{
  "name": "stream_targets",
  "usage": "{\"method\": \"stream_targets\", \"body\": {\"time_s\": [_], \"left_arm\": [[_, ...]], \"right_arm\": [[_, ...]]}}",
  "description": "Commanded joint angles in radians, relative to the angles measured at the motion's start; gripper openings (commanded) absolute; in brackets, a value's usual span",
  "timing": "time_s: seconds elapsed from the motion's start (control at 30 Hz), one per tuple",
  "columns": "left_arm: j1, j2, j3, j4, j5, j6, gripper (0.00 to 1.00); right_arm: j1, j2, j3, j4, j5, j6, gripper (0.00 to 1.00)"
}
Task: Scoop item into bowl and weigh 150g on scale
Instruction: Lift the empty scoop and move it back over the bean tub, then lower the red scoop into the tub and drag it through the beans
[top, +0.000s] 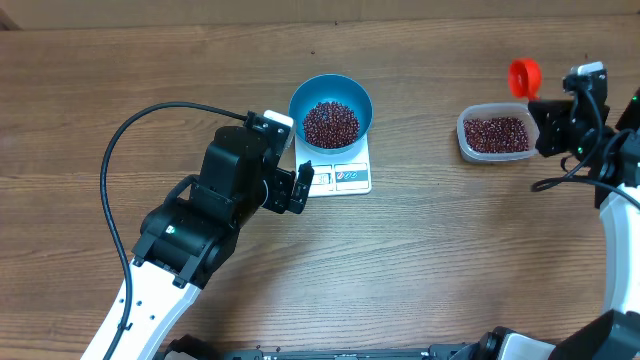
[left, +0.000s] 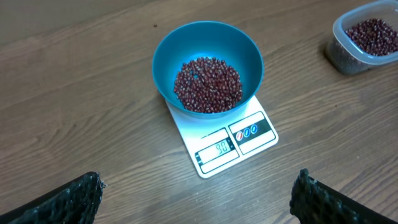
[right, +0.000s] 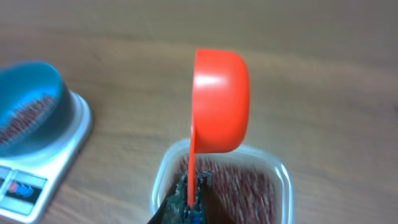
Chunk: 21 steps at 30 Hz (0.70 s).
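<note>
Beans (top: 330, 122) lie in the bowl (top: 330, 85) on the scale (top: 340, 178), with the tub (top: 465, 140) well to its right.

Looked like a robot test bench in a lab. Left arm (top: 200, 225) & right arm (top: 612, 160) reached over a plain wood-grain table (top: 450, 260), w/ a black cable (top: 108, 170) looped loose behind the left gripper (top: 304, 188). Props were kitchen stuff: white scale (left: 231, 144) w/ blue bowl (left: 208, 40) of beans (left: 208, 84) just ahead of that gripper; clear tub (right: 281, 182) below the orange scoop (right: 219, 102) in the right gripper (right: 186, 208).
</note>
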Motion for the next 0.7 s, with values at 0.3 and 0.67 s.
{"method": "stream_targets", "body": {"time_s": [0.3, 0.67], "left_arm": [[0.005, -0.013, 0.002, 0.003, 0.009, -0.007, 1.00], [0.005, -0.013, 0.002, 0.003, 0.009, -0.007, 0.99]], "right_arm": [[0.079, -0.014, 0.003, -0.174, 0.294, 0.129, 0.04], [0.082, 0.129, 0.003, -0.211, 0.309, 0.128, 0.04]]}}
